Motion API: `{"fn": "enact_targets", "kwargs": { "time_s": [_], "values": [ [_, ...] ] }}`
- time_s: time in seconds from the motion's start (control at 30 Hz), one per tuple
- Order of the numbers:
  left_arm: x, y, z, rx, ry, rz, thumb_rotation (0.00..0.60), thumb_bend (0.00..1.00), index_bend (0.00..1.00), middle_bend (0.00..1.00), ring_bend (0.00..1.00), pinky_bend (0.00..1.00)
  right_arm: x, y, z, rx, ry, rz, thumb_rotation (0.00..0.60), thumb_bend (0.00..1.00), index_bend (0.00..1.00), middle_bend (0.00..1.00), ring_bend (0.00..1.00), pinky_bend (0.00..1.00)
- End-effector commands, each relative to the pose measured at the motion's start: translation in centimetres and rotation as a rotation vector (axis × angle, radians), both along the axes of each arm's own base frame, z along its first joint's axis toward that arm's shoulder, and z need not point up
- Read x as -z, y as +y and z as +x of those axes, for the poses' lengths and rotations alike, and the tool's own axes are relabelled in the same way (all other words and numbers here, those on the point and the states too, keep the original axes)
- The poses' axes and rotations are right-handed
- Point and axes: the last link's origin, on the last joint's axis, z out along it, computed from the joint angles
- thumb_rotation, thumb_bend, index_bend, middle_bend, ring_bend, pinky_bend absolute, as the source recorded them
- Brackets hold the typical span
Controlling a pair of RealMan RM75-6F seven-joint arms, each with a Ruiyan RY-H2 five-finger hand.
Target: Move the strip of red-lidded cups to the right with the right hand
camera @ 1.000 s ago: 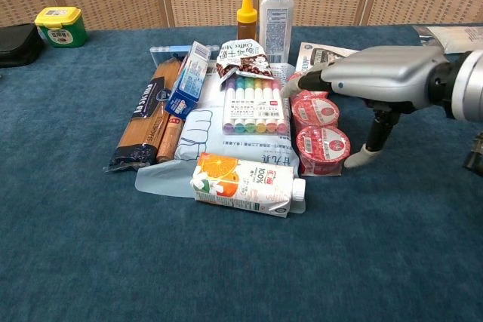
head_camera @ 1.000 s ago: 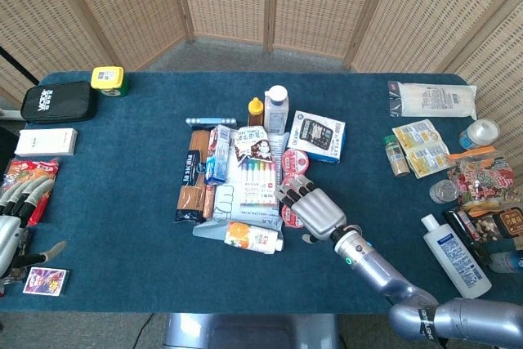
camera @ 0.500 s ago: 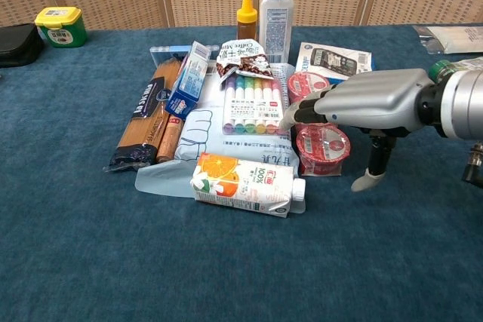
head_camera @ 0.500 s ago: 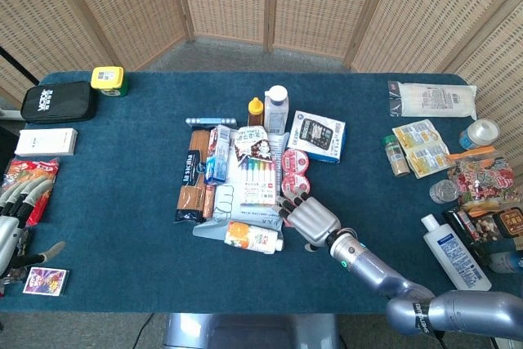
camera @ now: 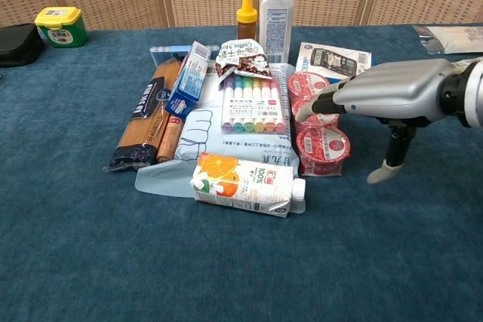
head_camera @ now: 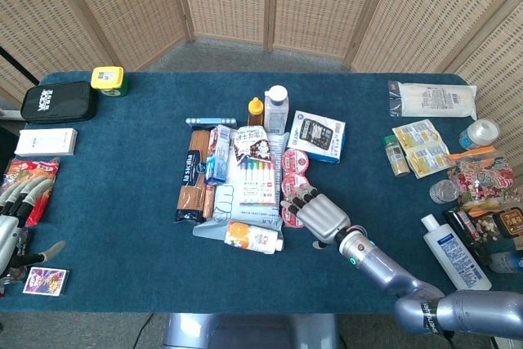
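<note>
The strip of red-lidded cups (head_camera: 294, 161) (camera: 322, 145) lies in the middle of the blue table, running near to far beside a pack of coloured markers (camera: 253, 107). My right hand (head_camera: 320, 217) (camera: 392, 92) hovers over the strip's near half from the right, palm down and holding nothing. Its fingers (camera: 321, 103) reach across the middle cup, and the thumb (camera: 385, 171) hangs down to the right of the nearest cup, clear of it. My left hand (head_camera: 16, 222) hovers above the table's left edge with fingers spread and nothing in it.
An orange juice carton (head_camera: 253, 237) (camera: 241, 184) lies just left of the nearest cup. A blue-and-white box (head_camera: 317, 136) sits behind the strip. Bare cloth (head_camera: 368, 194) lies right of the strip. Further right stand a spice jar (head_camera: 397, 155), a white bottle (head_camera: 453, 255) and snack packets (head_camera: 482, 181).
The right hand drew back toward the near edge over the cups, then shifted a little to the right. The strip of cups has not moved. The left hand stays still.
</note>
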Motion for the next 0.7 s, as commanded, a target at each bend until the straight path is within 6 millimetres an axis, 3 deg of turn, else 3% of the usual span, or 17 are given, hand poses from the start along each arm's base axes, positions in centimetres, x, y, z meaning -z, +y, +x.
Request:
{"fn": "enact_targets", "kwargs": {
  "time_s": [0.03, 0.27, 0.7],
  "values": [
    [0.1, 0.1, 0.2, 0.006, 0.002, -0.003, 0.6, 0.23, 0.0, 0.0, 0.0, 0.0, -0.4, 0.3, -0.2, -0.005, -0.001, -0.001, 0.596, 0.18, 0.0, 0.0, 0.0, 0.0],
    [-0.1, 0.0, 0.4, 0.011, 0.005, 0.002, 0.6, 0.24, 0.0, 0.0, 0.0, 0.0, 0.5, 0.5, -0.6, 0.005, 0.008, 0.033, 0.596, 0.17, 0.0, 0.0, 0.0, 0.0],
    [-0.3, -0.5, 0.2, 0.0, 0.004, 0.01, 0.6, 0.24, 0.0, 0.0, 0.0, 0.0, 2.6, 0.5, 1.0, -0.042, 0.004, 0.092, 0.593, 0.18, 0.0, 0.0, 0.0, 0.0]
  ]
}}
